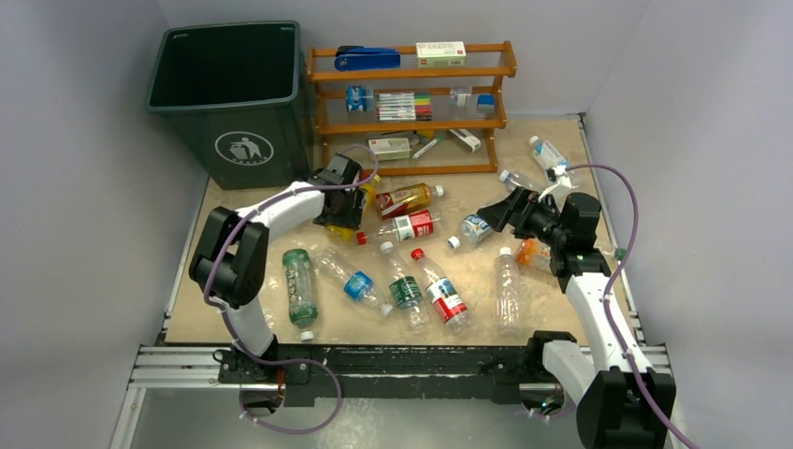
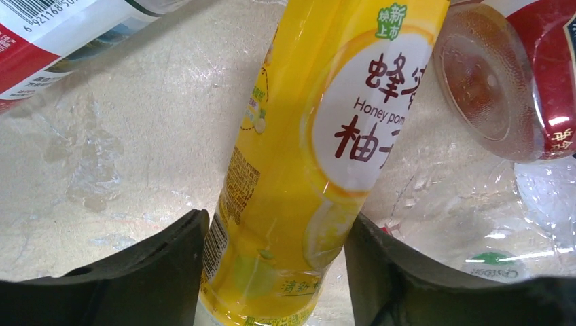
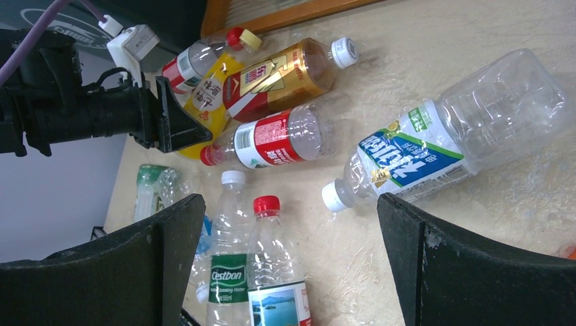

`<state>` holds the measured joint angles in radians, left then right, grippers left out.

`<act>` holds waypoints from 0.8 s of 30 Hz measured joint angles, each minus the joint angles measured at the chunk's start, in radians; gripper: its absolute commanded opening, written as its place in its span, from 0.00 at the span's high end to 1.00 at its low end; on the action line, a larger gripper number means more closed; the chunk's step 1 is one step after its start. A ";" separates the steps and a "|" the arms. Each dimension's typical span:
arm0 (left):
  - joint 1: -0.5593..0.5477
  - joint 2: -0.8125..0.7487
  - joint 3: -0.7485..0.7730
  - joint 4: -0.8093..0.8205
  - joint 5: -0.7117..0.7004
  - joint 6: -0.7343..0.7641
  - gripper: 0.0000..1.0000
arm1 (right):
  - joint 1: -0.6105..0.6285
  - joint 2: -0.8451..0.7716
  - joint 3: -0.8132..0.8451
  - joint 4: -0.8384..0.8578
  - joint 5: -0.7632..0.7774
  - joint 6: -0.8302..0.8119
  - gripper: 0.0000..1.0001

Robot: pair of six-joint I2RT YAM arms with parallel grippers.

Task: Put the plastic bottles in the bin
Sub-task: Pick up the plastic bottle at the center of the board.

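- The left hand is closed on the yellow bottle, with one finger against each side of its body.
- The right hand is open, its fingers wide apart, above the blue-labelled bottle, which lies on its side.
- The other bottles lie scattered on the tabletop.
- The bin stands upright at the far left corner, just beside the wooden rack.

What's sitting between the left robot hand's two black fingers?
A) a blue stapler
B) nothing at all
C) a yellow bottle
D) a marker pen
C: in the left wrist view the yellow bottle lies right between the fingers of the left gripper, which touch its sides.
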<state>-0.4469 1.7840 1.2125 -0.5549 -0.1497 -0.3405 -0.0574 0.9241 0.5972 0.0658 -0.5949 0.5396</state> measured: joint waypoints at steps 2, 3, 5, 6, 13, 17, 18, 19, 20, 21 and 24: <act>-0.003 0.000 0.002 -0.007 0.000 -0.005 0.49 | 0.000 0.001 -0.002 0.000 0.000 0.000 0.00; -0.005 0.000 0.003 -0.011 0.000 -0.006 0.51 | 0.000 0.001 -0.002 0.001 0.000 0.000 0.00; -0.006 -0.002 0.003 -0.014 0.000 -0.008 0.52 | 0.000 0.001 -0.004 0.001 0.000 0.001 0.00; -0.007 -0.006 0.003 -0.025 0.002 -0.008 0.52 | 0.000 0.001 -0.006 0.001 0.000 0.001 0.00; -0.008 -0.080 0.011 -0.085 0.006 -0.009 0.52 | 0.000 0.000 -0.018 0.001 0.000 0.003 0.00; -0.008 -0.147 0.064 -0.124 0.007 -0.010 0.53 | 0.000 -0.002 -0.018 0.001 0.000 0.007 0.00; -0.008 -0.162 0.080 -0.129 0.008 -0.011 0.53 | 0.000 -0.002 -0.019 0.001 0.000 0.008 0.00; -0.008 -0.176 0.097 -0.135 0.010 -0.011 0.53 | 0.000 -0.003 -0.019 0.001 0.000 0.008 0.00; -0.008 -0.189 0.113 -0.142 0.012 -0.012 0.53 | 0.000 -0.003 -0.020 0.000 0.000 0.009 0.00; -0.008 -0.200 0.127 -0.149 0.014 -0.012 0.53 | 0.000 -0.004 -0.021 0.001 0.000 0.010 0.00; -0.008 -0.234 0.166 -0.174 0.026 -0.015 0.52 | 0.000 -0.009 -0.024 0.000 0.000 0.011 0.00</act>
<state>-0.4549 1.5497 1.3788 -0.7292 -0.1242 -0.3557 -0.0574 0.9150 0.5728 0.0662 -0.5949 0.5510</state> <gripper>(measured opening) 0.644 0.998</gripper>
